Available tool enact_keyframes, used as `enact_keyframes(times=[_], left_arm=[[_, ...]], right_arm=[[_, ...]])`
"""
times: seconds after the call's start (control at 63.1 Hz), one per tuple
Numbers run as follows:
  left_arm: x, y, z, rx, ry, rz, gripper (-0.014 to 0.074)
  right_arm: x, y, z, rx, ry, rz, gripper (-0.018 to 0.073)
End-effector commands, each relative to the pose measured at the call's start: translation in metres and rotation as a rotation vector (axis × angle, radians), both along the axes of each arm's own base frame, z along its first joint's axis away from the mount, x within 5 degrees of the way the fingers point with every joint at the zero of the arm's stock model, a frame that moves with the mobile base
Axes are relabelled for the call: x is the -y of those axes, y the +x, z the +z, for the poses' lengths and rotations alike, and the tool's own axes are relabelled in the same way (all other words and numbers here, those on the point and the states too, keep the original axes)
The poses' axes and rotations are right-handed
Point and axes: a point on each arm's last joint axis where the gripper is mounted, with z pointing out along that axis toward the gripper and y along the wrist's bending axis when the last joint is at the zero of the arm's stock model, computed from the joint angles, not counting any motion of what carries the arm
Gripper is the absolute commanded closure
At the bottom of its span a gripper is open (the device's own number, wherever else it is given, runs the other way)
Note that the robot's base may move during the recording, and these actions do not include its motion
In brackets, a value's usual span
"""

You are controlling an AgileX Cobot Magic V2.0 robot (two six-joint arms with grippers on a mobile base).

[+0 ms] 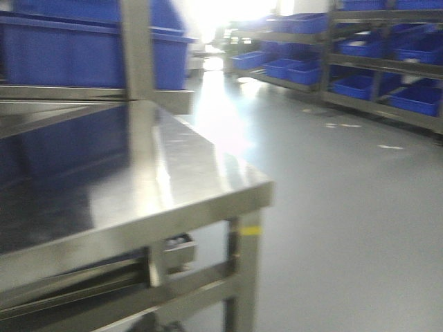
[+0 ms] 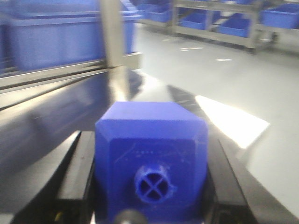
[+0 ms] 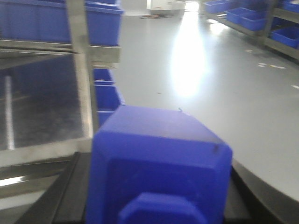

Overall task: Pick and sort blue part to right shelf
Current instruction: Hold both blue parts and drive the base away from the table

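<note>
In the left wrist view my left gripper [image 2: 150, 163] is shut on a blue block-shaped part [image 2: 152, 144] with a round cross-marked boss on its near face; black fingers [image 2: 77, 163] press both sides. In the right wrist view my right gripper [image 3: 156, 186] is shut on a second blue part [image 3: 154, 158] with a raised octagonal boss, held between black fingers [image 3: 63, 196]. Neither gripper shows in the front view. A shelf rack [image 1: 387, 62] with blue bins stands at the far right of the front view.
A steel table [image 1: 173, 187] with an upright post [image 1: 138, 48] and blue bins [image 1: 62, 41] behind it fills the left. Its corner leg [image 1: 246, 277] is near. Grey floor [image 1: 346, 207] stretches to the right. All views are motion-blurred.
</note>
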Motion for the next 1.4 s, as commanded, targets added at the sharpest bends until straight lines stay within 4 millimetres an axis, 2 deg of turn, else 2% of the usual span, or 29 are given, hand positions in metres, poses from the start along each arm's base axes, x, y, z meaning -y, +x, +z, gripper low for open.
enact_keyframes(times=[0.0,1.379], left_arm=[[0.0014,-0.0002,0.0154,0.096,-0.025,-0.022,0.0284],[0.0014,-0.0002,0.0154,0.096,-0.025,-0.022,0.0284]], right_arm=[[0.0003,-0.0001,0.0158,0.107,0.004,-0.002,0.033],[0.0003,-0.0001,0.0158,0.107,0.004,-0.002,0.033]])
